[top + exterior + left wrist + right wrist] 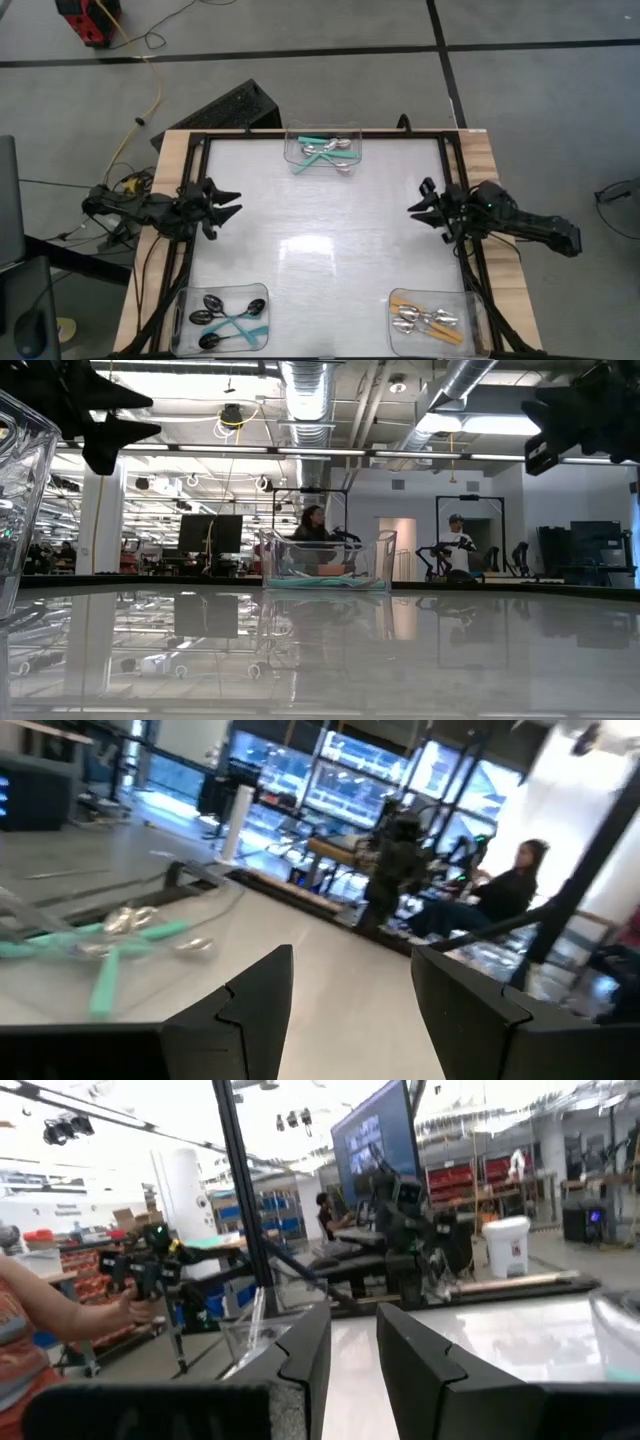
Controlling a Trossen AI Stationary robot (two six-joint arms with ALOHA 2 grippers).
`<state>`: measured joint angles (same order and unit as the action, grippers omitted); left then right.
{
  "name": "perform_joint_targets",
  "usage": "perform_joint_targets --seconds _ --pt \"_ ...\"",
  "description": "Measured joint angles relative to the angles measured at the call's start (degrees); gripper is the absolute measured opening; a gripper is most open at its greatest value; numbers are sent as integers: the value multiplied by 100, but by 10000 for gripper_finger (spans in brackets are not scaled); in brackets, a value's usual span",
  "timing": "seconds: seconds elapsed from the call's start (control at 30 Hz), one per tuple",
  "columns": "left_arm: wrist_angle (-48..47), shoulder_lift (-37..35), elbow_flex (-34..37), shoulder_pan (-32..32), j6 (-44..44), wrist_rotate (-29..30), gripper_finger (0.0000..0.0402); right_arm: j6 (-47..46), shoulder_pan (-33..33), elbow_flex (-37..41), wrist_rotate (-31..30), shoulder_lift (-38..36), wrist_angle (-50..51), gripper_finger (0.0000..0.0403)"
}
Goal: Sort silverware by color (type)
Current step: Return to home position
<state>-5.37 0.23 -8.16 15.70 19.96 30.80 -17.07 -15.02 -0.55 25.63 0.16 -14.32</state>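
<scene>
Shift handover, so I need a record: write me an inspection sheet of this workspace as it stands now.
Surface: pale table, glossy, bare between the bins.
Job's things, by the high view: teal-handled silver spoons in the top-centre bin; black spoons in the bottom-left bin; orange-handled spoons in the bottom-right bin.
Clutter: nothing seen.
Grippers: left claw open and empty, at the table's left edge; right claw open and empty, at its right edge.
Cables: yellow cable on the floor beyond the table.
Surroundings: a seated person in the room behind.
</scene>
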Motion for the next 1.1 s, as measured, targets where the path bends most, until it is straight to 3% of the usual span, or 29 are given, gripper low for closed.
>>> perform_joint_targets --seconds 0.2,0.33,0.43,1.1 --pt "173 -3 126 4 -32 38 190 -3 4 8 3 -4 29 111" --pt "911 11 736 7 -57 90 190 40 96 10 0 -2 189 111" --pt "1248 91 754 7 -193 -14 190 43 182 10 -3 -2 221 111" --pt "1085 0 763 7 -300 -8 190 614 305 18 -27 -2 671 111"
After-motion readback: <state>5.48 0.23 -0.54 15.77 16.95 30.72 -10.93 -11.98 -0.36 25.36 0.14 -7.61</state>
